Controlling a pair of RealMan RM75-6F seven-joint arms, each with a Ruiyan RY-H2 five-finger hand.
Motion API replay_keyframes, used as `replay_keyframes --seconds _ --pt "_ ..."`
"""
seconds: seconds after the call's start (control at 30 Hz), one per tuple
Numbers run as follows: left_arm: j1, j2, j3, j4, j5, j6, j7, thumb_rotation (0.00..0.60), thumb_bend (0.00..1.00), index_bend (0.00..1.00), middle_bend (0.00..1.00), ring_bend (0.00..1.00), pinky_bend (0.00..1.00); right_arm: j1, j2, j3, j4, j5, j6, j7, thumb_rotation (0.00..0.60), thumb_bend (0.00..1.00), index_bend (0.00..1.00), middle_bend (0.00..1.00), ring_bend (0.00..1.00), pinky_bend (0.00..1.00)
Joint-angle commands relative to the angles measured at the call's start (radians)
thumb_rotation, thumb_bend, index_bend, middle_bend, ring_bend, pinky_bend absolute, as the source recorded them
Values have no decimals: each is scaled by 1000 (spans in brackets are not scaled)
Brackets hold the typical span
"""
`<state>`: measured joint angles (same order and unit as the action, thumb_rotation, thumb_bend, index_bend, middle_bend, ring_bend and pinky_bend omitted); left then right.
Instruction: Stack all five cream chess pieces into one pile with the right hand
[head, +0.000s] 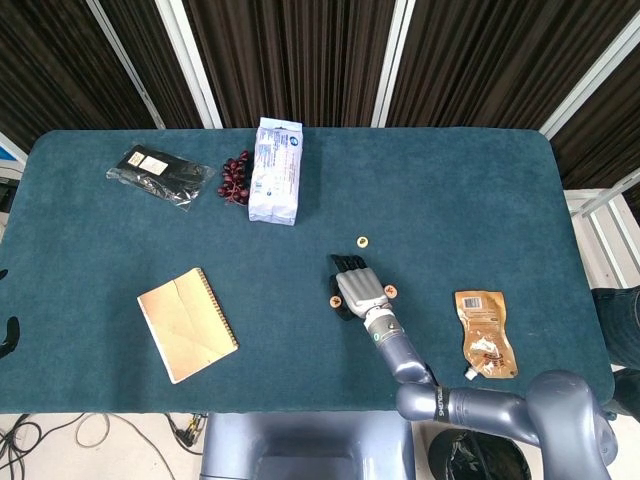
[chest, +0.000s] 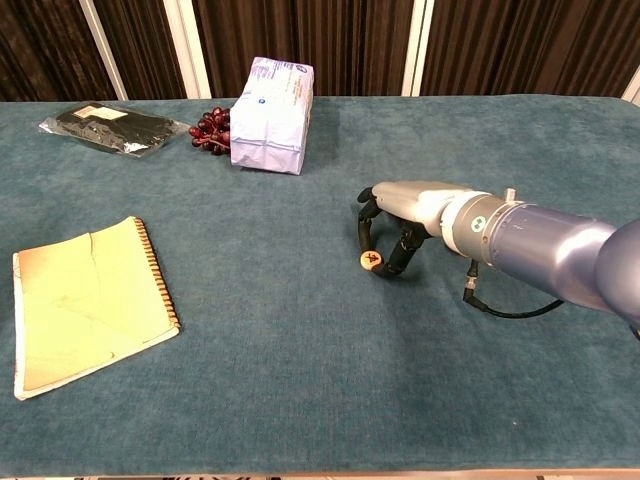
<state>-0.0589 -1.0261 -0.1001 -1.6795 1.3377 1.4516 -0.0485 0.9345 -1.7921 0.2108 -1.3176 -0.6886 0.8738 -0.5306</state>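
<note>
Right hand (chest: 400, 215) arches over centre frame, its fingers (chest: 366, 222) curled loosely about a cream chess piece (chest: 370, 262) lying flat on the desk (chest: 300, 350), not yet gripping.

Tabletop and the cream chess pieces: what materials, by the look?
Tabletop: teal cloth, felt-like or short-pile; matte with a mottled nap. Cream chess piece by the right hand: flat disc, pale and matte, likely wood or plastic; too small to tell which.

Silver-grey right arm (chest: 540, 240), black fingers (chest: 366, 216), thin black cable (chest: 505, 308) at wrist.
</note>
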Motion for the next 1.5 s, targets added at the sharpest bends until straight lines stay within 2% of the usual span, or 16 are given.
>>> replay_keyframes --seconds 0.03,0.4,0.6,0.83,1.03,1.5 --pt "0 0 0 0 -1 0 -1 600 484 153 0 0 0 0 0 0 -1 -2 -1 1 600 410 531 0 0 0" --pt "0 1 0 1 -1 -1 -3 600 484 156 0 0 0 -11 37 13 -47 -26 13 25 600 411 539 0 0 0" --pt "1 0 0 0 0 1 0 600 484 156 0 0 0 -32 124 20 -131 -30 30 32 600 410 540 0 0 0" --pt "-1 -3 1 -3 4 3 9 600 485 156 0 0 0 -56 248 -2 -216 14 46 0 600 410 539 0 0 0" --pt "0 -3 1 -4 4 4 12 600 484 156 0 0 0 -78 288 -33 -219 35 44 1 600 410 540 0 0 0" --pt "0 -4 0 -1 1 3 13 600 485 157 0 0 0 -95 265 -53 -147 30 31 40 600 410 539 0 0 0"
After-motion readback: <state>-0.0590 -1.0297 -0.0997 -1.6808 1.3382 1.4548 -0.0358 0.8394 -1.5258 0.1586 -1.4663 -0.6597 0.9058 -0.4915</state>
